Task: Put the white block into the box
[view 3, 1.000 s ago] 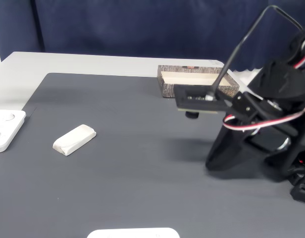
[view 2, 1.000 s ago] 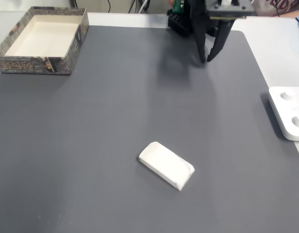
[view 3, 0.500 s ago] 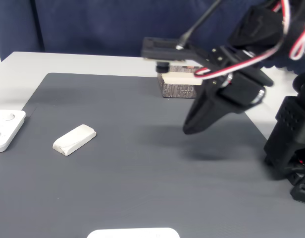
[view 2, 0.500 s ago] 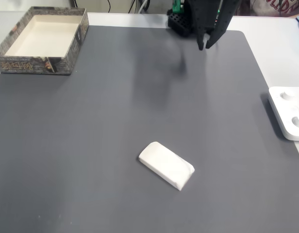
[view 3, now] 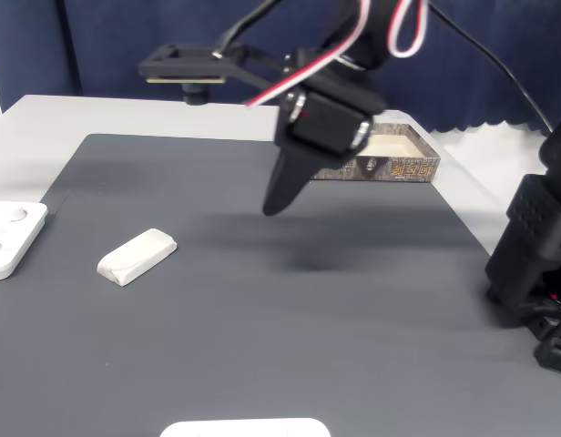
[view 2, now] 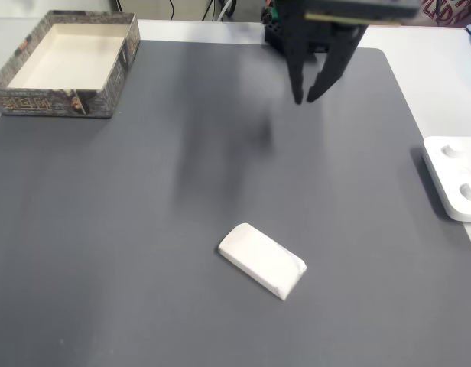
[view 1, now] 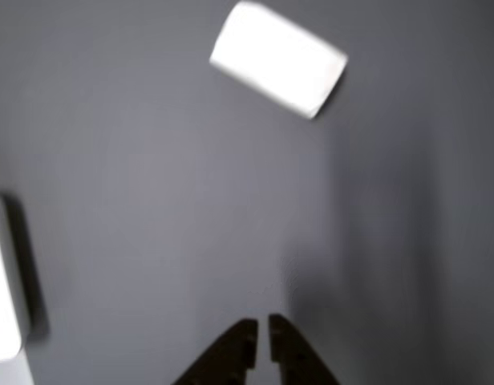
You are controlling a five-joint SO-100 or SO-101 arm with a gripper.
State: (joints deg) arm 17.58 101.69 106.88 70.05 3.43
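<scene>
While the arm reaches out above the dark grey mat, its black pincer [view 2: 305, 100] hangs point-down in the air, jaws narrowly parted and holding nothing. Matte white block [view 2: 262, 261], oblong with rounded edges, lies flat on the mat nearer the camera in a fixed view, well apart from the pincer, bare mat all round it. Cream-lined box [view 2: 115, 70] with speckled rim stands at the table's far left corner.
</scene>
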